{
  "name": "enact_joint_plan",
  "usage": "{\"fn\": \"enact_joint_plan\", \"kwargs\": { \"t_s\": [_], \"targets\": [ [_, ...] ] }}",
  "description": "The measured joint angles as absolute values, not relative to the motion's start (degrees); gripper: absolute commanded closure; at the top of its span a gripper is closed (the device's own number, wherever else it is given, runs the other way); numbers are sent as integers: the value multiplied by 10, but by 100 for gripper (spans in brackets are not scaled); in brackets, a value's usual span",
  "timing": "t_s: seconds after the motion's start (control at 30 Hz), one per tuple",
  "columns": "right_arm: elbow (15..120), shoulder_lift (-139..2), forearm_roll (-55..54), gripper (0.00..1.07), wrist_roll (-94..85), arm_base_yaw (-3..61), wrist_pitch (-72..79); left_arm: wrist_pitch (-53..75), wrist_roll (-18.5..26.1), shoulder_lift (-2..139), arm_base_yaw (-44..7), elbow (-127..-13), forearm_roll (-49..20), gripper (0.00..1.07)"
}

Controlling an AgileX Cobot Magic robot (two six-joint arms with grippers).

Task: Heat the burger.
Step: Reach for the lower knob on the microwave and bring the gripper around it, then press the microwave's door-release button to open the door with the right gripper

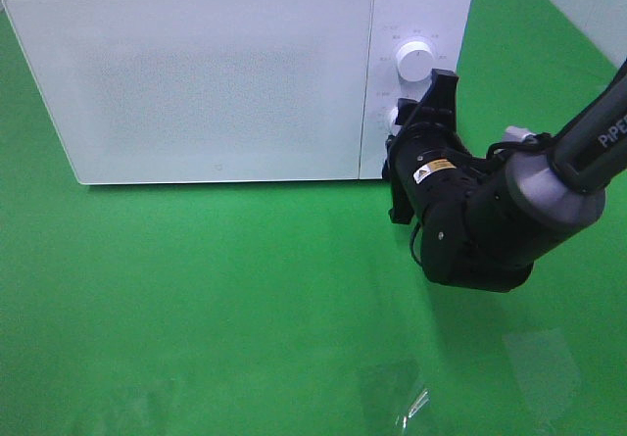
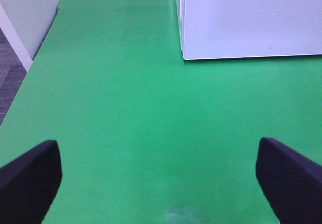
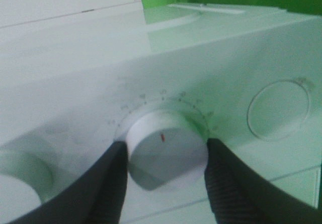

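Barely visible from above, lower knob snug in the right gripper; left gripper wide apart.

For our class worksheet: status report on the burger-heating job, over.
Left end effector open, empty. Right end effector gripping lower knob. Burger unseen; microwave door shut.

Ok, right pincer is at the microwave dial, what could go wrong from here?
The right pincer pinches the smooth white dial by its sides; it may slip while turning.
The microwave door is closed and no burger shows, so heating could start empty.
Scale marks around the dial look blurred, so overshoot is hard to catch.
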State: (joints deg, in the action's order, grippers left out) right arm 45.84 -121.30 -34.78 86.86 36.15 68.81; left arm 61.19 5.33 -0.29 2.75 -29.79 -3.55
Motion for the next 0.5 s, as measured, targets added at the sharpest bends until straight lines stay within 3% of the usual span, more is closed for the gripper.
{"fn": "enact_joint_plan", "kwargs": {
  "t_s": [0.3, 0.5],
  "targets": [
    [461, -1213, -307, 40, 823, 365, 672, 612, 53, -3, 28, -298, -36, 9],
    [461, -1213, -290, 39, 813, 366, 657, 612, 53, -3, 28, -298, -36, 9]
  ]
}}
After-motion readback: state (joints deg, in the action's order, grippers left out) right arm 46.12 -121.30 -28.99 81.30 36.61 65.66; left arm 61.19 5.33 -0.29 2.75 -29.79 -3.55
